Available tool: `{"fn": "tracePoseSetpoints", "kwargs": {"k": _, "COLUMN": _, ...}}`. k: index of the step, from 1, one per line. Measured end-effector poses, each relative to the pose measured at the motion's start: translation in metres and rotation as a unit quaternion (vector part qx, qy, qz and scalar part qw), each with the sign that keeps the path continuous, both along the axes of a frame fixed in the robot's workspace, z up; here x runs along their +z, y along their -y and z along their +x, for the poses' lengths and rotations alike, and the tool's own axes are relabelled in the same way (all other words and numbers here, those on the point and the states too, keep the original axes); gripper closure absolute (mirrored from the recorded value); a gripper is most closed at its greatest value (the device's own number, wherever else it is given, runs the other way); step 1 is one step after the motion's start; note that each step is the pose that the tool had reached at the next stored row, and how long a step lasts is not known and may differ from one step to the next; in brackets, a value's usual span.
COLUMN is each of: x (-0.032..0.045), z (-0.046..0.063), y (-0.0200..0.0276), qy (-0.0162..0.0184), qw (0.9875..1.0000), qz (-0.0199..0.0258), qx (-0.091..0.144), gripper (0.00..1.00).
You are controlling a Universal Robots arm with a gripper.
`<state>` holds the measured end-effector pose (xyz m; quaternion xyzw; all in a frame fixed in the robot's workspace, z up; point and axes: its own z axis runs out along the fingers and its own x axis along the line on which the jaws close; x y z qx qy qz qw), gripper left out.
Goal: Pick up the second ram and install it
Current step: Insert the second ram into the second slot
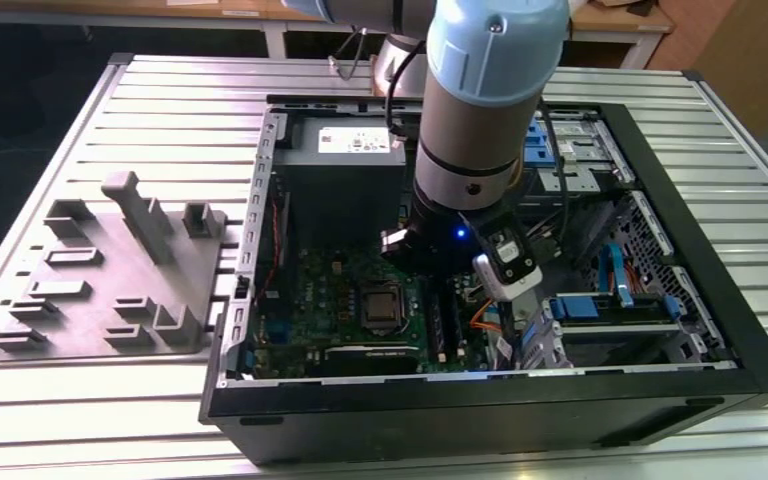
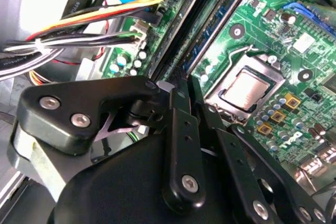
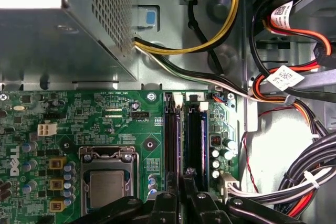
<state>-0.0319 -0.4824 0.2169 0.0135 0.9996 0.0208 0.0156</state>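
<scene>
The arm reaches down into the open computer case (image 1: 704, 330) on the ribbed tabletop (image 1: 157, 120), its fingers (image 3: 181, 182) lowered right onto the memory slots of the green motherboard (image 3: 105, 124). In the first wrist view the two black fingertips (image 3: 190, 178) sit close together, almost closed, with a thin dark edge between them that looks like the second ram (image 3: 181, 145), standing upright in a slot running straight away from the tips. Just beside it, on either side, lie two long black slot rails (image 3: 195, 135). One processor socket (image 3: 106, 182) with its metal frame sits near the fingers. Out on the tabletop, well apart from them, stands one grey moulded fixture tray (image 1: 104, 290).
</scene>
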Motion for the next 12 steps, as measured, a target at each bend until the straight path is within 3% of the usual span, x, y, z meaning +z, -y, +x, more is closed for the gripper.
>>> {"fn": "tracePoseSetpoints", "kwargs": {"k": 4, "x": 0.0026, "z": 0.0, "y": 0.0, "qy": 0.0, "qw": 1.0, "qz": 0.0, "qx": 0.0, "gripper": 0.84}}
{"fn": "tracePoseSetpoints", "kwargs": {"k": 10, "x": 0.0242, "z": 0.0, "y": 0.0, "qy": -0.0001, "qw": 1.0, "qz": -0.0001, "qx": 0.0, "gripper": 0.84}}
{"fn": "tracePoseSetpoints", "kwargs": {"k": 12, "x": 0.0259, "z": 0.0, "y": 0.0, "qy": 0.0001, "qw": 1.0, "qz": 0.0, "qx": 0.0, "gripper": 0.84}}
